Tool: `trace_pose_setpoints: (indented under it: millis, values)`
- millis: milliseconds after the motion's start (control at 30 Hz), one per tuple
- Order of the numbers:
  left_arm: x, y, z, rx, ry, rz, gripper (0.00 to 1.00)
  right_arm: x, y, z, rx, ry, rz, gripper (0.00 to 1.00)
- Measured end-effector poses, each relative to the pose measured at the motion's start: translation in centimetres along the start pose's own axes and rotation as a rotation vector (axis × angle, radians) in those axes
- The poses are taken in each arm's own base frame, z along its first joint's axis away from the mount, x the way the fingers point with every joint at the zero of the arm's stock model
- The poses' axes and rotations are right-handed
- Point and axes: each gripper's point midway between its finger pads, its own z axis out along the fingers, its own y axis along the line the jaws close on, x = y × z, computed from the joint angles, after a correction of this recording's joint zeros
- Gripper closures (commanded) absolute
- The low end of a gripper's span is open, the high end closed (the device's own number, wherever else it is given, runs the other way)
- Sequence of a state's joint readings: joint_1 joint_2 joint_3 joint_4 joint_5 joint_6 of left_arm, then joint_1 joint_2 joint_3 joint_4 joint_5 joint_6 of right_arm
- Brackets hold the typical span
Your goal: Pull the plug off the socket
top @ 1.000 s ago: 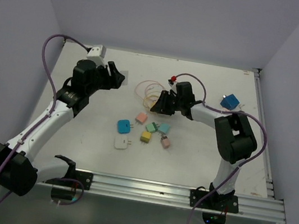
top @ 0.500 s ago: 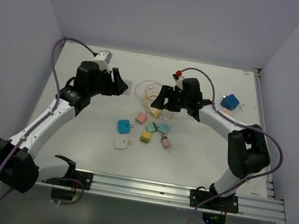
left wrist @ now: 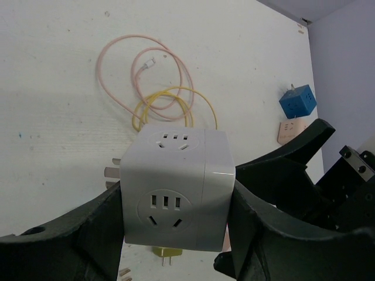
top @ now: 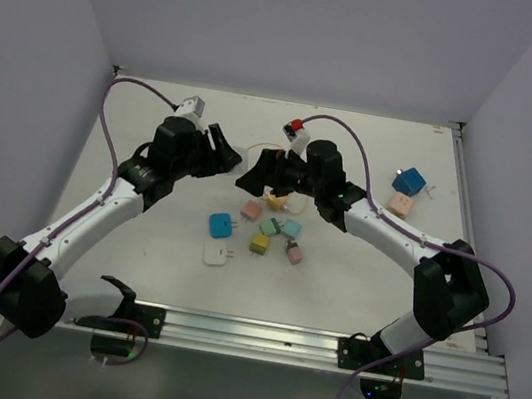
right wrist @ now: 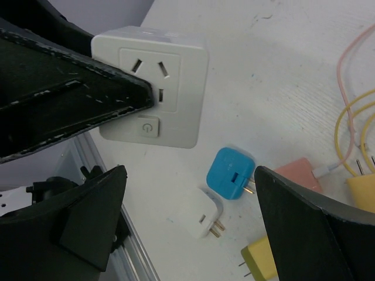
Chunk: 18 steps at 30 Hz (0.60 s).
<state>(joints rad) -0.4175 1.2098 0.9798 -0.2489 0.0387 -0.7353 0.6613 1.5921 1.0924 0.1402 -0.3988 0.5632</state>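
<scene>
My left gripper point(left wrist: 176, 202) is shut on a white cube socket point(left wrist: 176, 187), one finger on each side of it, above the table. The socket faces that show, with the power button point(right wrist: 146, 127), hold no plug. In the top view the left gripper point(top: 229, 159) and right gripper point(top: 262, 173) almost meet at the table's middle. My right gripper point(right wrist: 190, 175) is open, with nothing between its fingers, close beside the socket point(right wrist: 155, 88). A yellow plug point(top: 276, 201) lies on the table just under them, and shows below the cube point(left wrist: 166, 253).
Several loose plugs lie on the table: blue point(right wrist: 231, 180), white point(right wrist: 208, 213), pink point(top: 251, 210), green point(top: 269, 226), among others. Pink and yellow cables point(left wrist: 146, 76) coil behind them. A blue cube socket point(top: 410, 180) and a pink plug point(top: 398, 206) sit at the far right.
The right gripper went from shut to wide open and swung left toward the socket. The left arm carried the socket right, toward the middle. The yellow plug now lies on the table.
</scene>
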Motion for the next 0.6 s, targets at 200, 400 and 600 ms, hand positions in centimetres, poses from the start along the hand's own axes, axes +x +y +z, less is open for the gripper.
trace_pose_setpoints:
  millis: [200, 400, 600]
  values:
    - [0.1, -0.3, 0.1, -0.033, -0.030, -0.055, 1.00, -1.2, 1.7, 0.3, -0.047, -0.041, -0.012, 0.06]
    - [0.2, -0.7, 0.2, -0.044, -0.050, -0.117, 1.00, -1.9, 2.9, 0.6, -0.081, -0.069, -0.022, 0.07]
    - [0.6, -0.6, 0.0, -0.059, -0.078, -0.220, 1.00, -1.5, 2.9, 1.6, -0.093, -0.069, -0.019, 0.10]
